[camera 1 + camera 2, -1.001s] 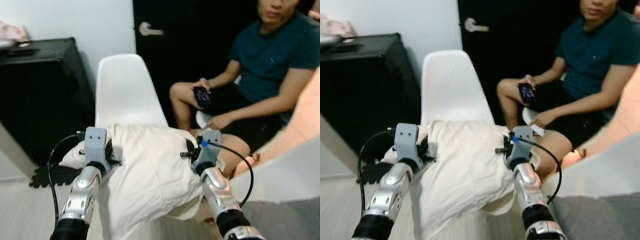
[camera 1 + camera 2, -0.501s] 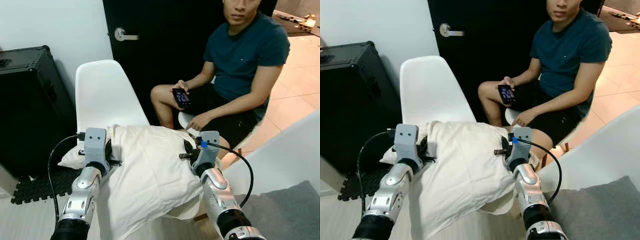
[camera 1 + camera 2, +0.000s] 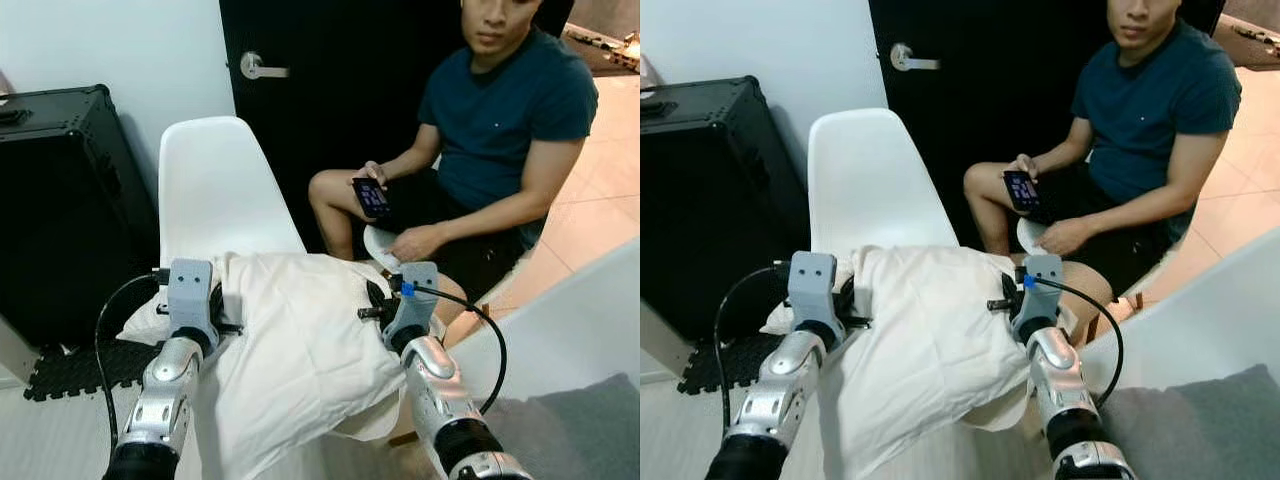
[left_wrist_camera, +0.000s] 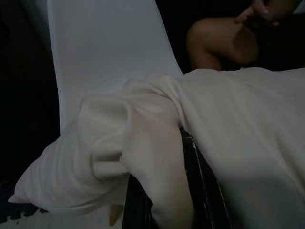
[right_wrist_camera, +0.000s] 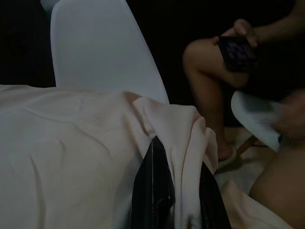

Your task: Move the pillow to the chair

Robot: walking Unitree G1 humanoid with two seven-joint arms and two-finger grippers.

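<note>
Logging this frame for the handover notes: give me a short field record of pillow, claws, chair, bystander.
pillow: cream pillow held up between both arms, in front of the chair
left claw: left claw shut on a fold at the pillow's left edge
right claw: right claw shut on a fold at the pillow's right edge
chair: white chair straight ahead; whether the pillow touches its seat cannot be told
bystander: person seated to the right, holding a phone
</note>
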